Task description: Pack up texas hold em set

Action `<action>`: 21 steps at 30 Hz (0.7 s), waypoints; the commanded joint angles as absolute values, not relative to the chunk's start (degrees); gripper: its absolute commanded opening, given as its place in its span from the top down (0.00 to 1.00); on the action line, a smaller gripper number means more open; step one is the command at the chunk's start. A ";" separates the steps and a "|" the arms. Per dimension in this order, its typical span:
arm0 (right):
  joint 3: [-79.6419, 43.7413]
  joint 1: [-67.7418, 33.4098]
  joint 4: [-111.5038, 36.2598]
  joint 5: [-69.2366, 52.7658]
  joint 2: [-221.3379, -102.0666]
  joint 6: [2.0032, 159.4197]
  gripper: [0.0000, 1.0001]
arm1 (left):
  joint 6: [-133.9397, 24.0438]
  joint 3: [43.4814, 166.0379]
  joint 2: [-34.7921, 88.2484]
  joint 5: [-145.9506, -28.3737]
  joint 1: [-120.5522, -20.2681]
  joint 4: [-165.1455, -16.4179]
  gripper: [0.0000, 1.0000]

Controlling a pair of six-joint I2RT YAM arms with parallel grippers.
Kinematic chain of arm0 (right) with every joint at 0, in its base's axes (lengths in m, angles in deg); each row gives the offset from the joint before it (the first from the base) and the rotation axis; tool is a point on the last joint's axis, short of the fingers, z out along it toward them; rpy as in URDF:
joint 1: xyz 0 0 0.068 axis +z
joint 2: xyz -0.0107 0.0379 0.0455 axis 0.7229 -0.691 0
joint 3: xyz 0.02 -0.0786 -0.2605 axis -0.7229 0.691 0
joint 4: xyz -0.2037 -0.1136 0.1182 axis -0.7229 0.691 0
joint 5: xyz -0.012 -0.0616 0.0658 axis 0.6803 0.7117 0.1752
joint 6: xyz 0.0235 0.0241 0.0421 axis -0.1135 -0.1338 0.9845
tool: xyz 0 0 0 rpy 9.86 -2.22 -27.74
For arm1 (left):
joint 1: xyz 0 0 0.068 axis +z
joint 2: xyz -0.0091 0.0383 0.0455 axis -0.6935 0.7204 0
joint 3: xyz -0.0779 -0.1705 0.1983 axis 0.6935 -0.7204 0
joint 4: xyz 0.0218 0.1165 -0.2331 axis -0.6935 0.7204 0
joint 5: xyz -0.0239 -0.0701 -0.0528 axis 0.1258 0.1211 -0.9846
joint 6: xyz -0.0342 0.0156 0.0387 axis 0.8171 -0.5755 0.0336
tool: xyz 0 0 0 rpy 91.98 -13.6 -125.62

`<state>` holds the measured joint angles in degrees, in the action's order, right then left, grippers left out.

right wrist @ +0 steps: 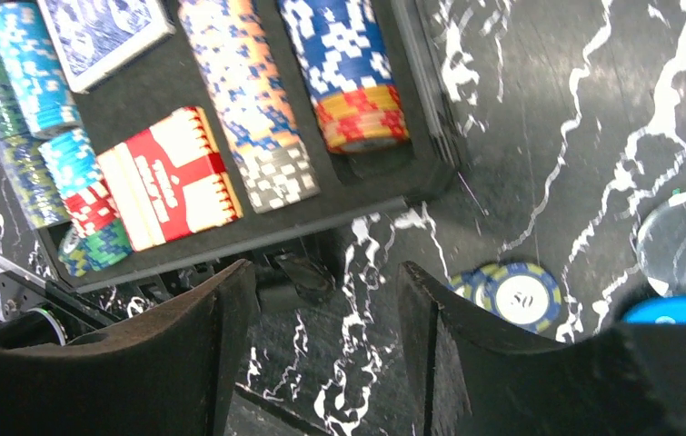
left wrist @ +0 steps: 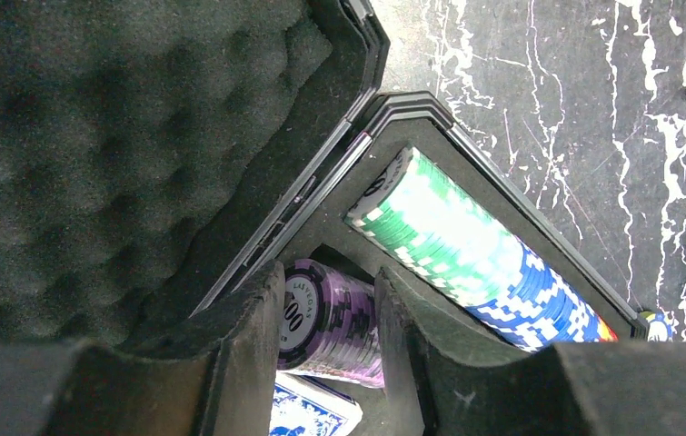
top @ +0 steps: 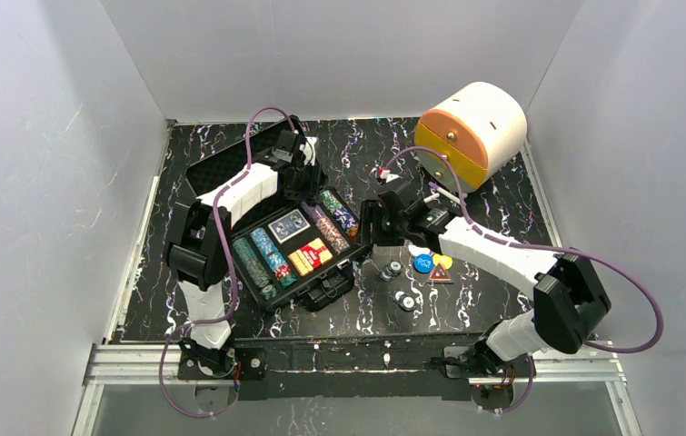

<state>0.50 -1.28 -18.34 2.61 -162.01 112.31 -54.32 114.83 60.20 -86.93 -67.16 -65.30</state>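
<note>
The open case (top: 343, 286) sits left of centre on the table (top: 466, 309), with its lid (top: 212, 168) lying flat toward the upper left. Inside it, the left chip rows (top: 262, 263) run side by side. In the middle, the rear card deck (top: 289, 225) lies above the front card deck (top: 312, 256). The inner chip row (top: 328, 229) and the outer chip row (top: 337, 209) lie along the right wall. Loose chips (top: 392, 270) lie just right of the case, and the buttons (top: 432, 263) lie just right of those. The round drawer box (top: 471, 132) stands at the upper right, well apart.

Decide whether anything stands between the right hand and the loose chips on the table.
Nothing visible does. The right hand hangs open beside the black case, and the loose chips lie just past one finger, with only bare marbled tabletop between them.
</note>
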 commanded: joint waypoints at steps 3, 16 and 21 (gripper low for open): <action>-7.79 -1.45 -23.69 0.33 -166.47 103.65 0.34 | -51.34 115.29 57.91 -86.69 -69.49 -54.83 0.55; -25.73 0.07 -25.32 -2.00 -185.37 90.57 0.39 | -44.48 110.54 35.29 -59.66 -69.49 -62.55 0.29; -32.01 0.92 -24.48 -1.08 -191.89 86.48 0.41 | -45.60 101.73 20.73 -53.54 -69.49 -69.97 0.28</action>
